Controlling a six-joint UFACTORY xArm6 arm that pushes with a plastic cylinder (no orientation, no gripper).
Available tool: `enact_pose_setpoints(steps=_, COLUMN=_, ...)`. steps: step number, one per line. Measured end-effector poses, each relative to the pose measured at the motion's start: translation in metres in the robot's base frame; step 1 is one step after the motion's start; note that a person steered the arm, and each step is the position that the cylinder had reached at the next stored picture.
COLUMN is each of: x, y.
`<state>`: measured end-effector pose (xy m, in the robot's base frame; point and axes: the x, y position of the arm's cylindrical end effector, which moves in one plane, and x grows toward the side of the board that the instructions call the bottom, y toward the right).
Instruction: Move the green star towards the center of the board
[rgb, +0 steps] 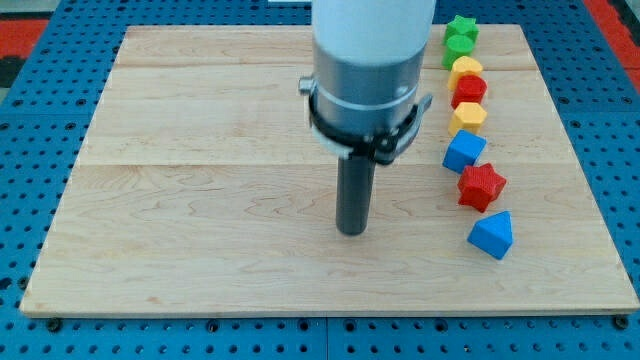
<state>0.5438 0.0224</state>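
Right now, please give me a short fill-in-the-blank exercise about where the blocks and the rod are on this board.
1. The blocks form a column along the view's ____ side of the board.
2. The green star lies at the ____ end of that column.
3. My tip is moving over the front-middle part of the board and touches ____ block.
4. The lowest block is a ____ one, just below the red star.

Missing words: right; top; no; blue
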Motion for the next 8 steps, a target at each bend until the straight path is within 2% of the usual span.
enact_pose_setpoints(steps=1, x=0.028, y=-0.001)
enact_pose_setpoints(steps=2, x=0.074, y=-0.001)
enact_pose_setpoints(steps=3, x=0.075, y=0.017)
enact_pose_setpoints(steps=4, x=0.075, y=0.129)
enact_pose_setpoints(steps=5, x=0.059, y=0.213)
enact_pose_setpoints(steps=6, x=-0.028, y=0.242)
enact_pose_setpoints(steps=8, x=-0.215, y=0.249)
